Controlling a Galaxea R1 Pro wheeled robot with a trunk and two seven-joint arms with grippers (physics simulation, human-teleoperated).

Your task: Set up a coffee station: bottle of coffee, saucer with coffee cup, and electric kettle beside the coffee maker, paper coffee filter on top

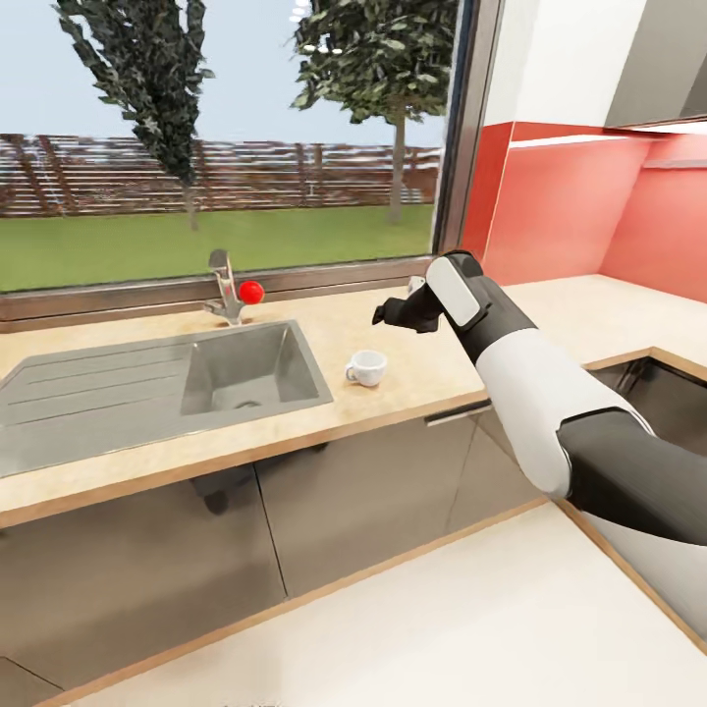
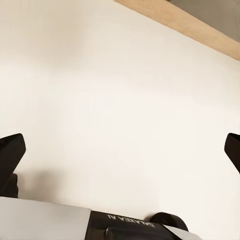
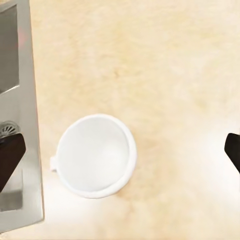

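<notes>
Head view: the right arm, white over the forearm and dark grey at the elbow, reaches from the lower right corner up and across the beige speckled stone countertop (image 1: 412,378). Its wrist bends so the black right gripper (image 1: 393,314) points toward the sink side and hangs above the counter, just beyond and above a small white ceramic coffee cup (image 1: 366,368). The cup stands upright on the bare counter, between the gripper and the right edge of the grey stainless steel sink (image 1: 147,388), near the sink but apart from it. Behind the basin a chrome faucet (image 1: 226,290) with a red round knob (image 1: 251,291) stands by the window sill.

Right wrist view looks straight down at the coffee cup (image 3: 95,155), its open mouth facing up and a small handle on the side toward the sink rim (image 3: 32,125). The right gripper (image 3: 120,155) has its jaws spread wide, with one dark fingertip showing at each edge and the cup lying below, between them and nearer one side, untouched.

Left wrist view shows the left gripper (image 2: 120,155) likewise spread wide, its dark fingertips (image 2: 10,155) over a pale cream floor (image 2: 120,90) with a strip of wooden plinth (image 2: 190,22) at one corner.
</notes>
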